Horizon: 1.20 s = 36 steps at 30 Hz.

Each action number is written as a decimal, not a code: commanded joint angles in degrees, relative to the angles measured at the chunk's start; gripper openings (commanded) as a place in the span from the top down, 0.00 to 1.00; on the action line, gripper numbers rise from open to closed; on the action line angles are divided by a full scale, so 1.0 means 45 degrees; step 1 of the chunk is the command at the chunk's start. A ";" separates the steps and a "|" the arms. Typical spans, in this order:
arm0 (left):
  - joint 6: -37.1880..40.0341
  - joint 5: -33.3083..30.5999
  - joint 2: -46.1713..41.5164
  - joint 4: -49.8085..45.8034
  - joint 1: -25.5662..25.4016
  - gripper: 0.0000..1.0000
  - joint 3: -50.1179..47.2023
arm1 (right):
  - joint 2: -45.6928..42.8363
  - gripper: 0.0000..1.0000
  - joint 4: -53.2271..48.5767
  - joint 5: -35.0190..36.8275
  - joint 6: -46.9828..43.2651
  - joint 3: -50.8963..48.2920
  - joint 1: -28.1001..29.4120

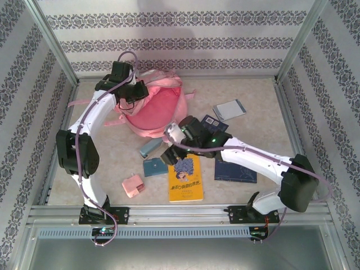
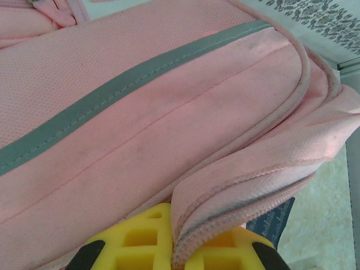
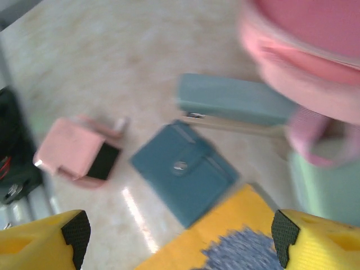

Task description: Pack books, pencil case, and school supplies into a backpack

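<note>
Backpack (image 1: 153, 109), pink with a grey stripe: lying on its side at the far left part of the table (image 1: 112, 160), close to the far edge, with pink straps trailing toward the left edge.

Left gripper (image 1: 128, 94): reaching over the backpack's far left side. In the left wrist view this gripper (image 2: 183, 250) is pinching a stitched fold of the backpack (image 2: 169, 112), with the jaws closed on the fabric.

Right gripper (image 1: 170, 151): hanging above the middle of the table, just near of the backpack. In the right wrist view the gripper (image 3: 177, 228) is holding its jaws wide apart with nothing between them, over the far end of the yellow book (image 3: 225, 242).

Yellow book (image 1: 185, 180), blue picture on the cover: lying flat at the middle of the near edge.

Plain navy book (image 1: 235, 171): lying just right of the yellow book, partly under the right arm.

Labelled navy book (image 1: 216, 122): lying right of the backpack, partly under the right arm.

Grey-white notebook (image 1: 229, 109): lying just beside the labelled navy book, on its far side.

Teal flat case (image 1: 153, 167) (image 3: 183, 169), with a metal snap: lying at the yellow book's far left corner.

Long teal piece (image 1: 149, 148) (image 3: 230, 101): lying between the teal flat case and the backpack.

Pink block (image 1: 133, 185) (image 3: 76, 157): sitting left of the yellow book, toward the near edge, apart from the teal flat case.
</note>
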 commanded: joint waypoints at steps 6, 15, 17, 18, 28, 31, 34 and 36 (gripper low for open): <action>-0.0517 0.0564 -0.0537 0.1032 0.0412 1.00 -0.0992 | 0.2895 0.10 -0.0503 -0.3076 -0.9023 0.1989 0.2239; -0.1120 0.1825 -0.0245 0.1475 0.0858 1.00 -0.1201 | 0.6115 0.08 -0.1358 -0.2836 -1.0975 0.4606 0.3447; -0.1266 0.2030 -0.0184 0.1553 0.0957 1.00 -0.1228 | 0.6632 0.08 -0.1418 -0.2840 -1.0902 0.5036 0.3512; -0.1294 0.2045 -0.0164 0.1573 0.0985 1.00 -0.1223 | 0.6806 0.09 -0.1317 -0.2834 -1.0826 0.5136 0.3544; -0.1510 0.2258 -0.0163 0.1746 0.1163 1.00 -0.1310 | 0.8312 0.09 -0.0312 -0.1338 -1.0216 0.5307 0.3943; -0.1604 0.2396 -0.0152 0.1836 0.1193 1.00 -0.1339 | 0.8545 0.13 0.0188 -0.1071 -0.9705 0.5234 0.4000; -0.1629 0.2417 -0.0144 0.1868 0.1212 1.00 -0.1358 | 0.8617 0.21 0.0775 -0.0832 -0.9239 0.5098 0.4057; -0.1629 0.2417 -0.0149 0.1866 0.1217 1.00 -0.1377 | 0.8584 0.28 0.0952 -0.0748 -0.9069 0.5022 0.4059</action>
